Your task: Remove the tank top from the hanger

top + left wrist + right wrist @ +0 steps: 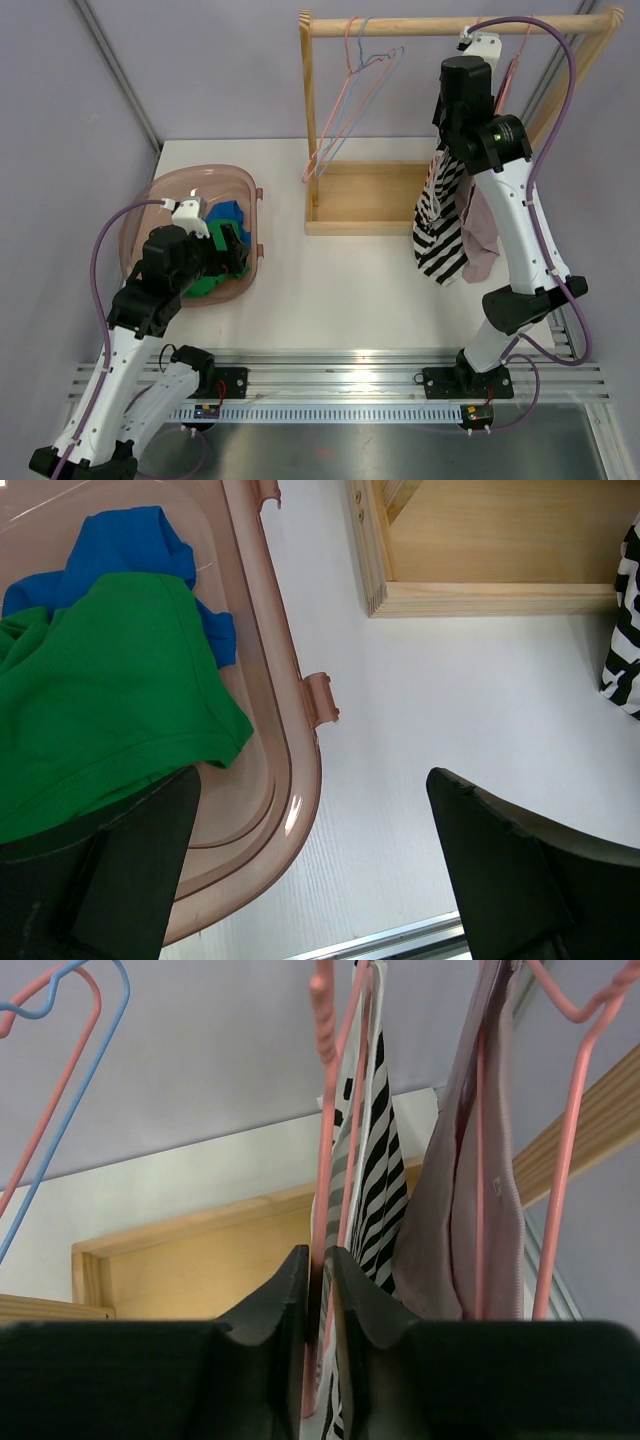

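A black-and-white striped tank top hangs on a pink hanger from the wooden rail. A pale pink tank top hangs beside it on a second pink hanger. My right gripper is raised to the rail and shut on the striped top's hanger wire, with the striped fabric against its right finger. In the top view its fingers are hidden behind the wrist. My left gripper is open and empty, well above the basket's near right rim.
A translucent brown basket at the left holds a green and a blue garment. Two empty hangers, pink and blue, hang at the rail's left end. The rack's wooden base tray sits behind the table's middle.
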